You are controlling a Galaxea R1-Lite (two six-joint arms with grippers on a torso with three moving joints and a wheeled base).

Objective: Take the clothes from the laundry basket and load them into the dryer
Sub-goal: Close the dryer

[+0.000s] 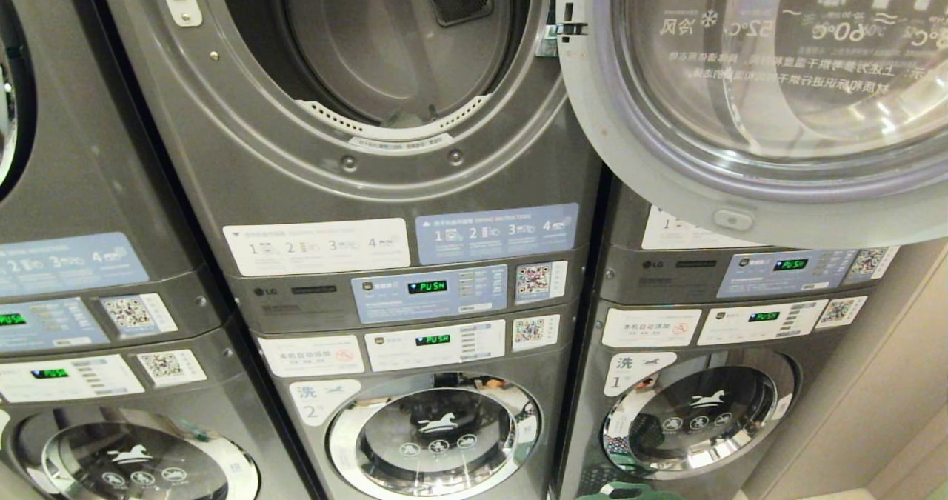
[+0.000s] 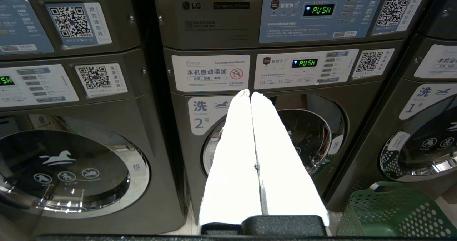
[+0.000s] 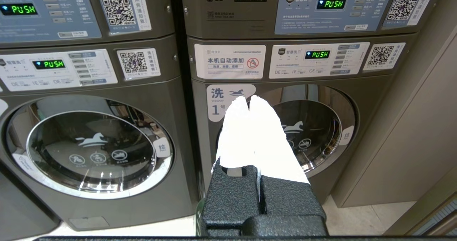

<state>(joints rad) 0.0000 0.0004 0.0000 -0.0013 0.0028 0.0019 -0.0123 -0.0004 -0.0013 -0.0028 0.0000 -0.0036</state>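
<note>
Open dryer: the grey metal upper machine [image 1: 355, 100] in the middle stack shows a round opening with a dark steel drum behind it; no clothing can be seen inside the drum from the head view.
Dryer door: a round grey-rimmed door with a clear glass window [image 1: 763, 92] stands swung out toward the robot's right, covering the upper part of the neighbouring stack; white mirrored lettering shows through the glass.
Laundry basket: a green perforated plastic basket [image 2: 389, 212] sits on the floor before the stack marked 1, just right of the washer marked 2; its rim also shows at the lower edge of the head view [image 1: 622, 491]. Its contents cannot be made out.
Left hand: two white fingers pressed together tip to tip [image 2: 250, 93], closed on nothing, pointing at the round glass door of the washer marked 2 [image 2: 307, 134] and apart from it.
Right hand: white fingers likewise closed and empty [image 3: 248, 99], pointing at the washer marked 1 [image 3: 314, 130], clear of the door.
Control panels: pale blue and white label strips with green displays reading PUSH [image 1: 427, 287] run between each dryer and the washer below it, with square printed codes beside them.
Side wall: a beige panel [image 3: 421, 134] bounds the right-hand stack, above a pale tiled floor [image 3: 357, 216].
</note>
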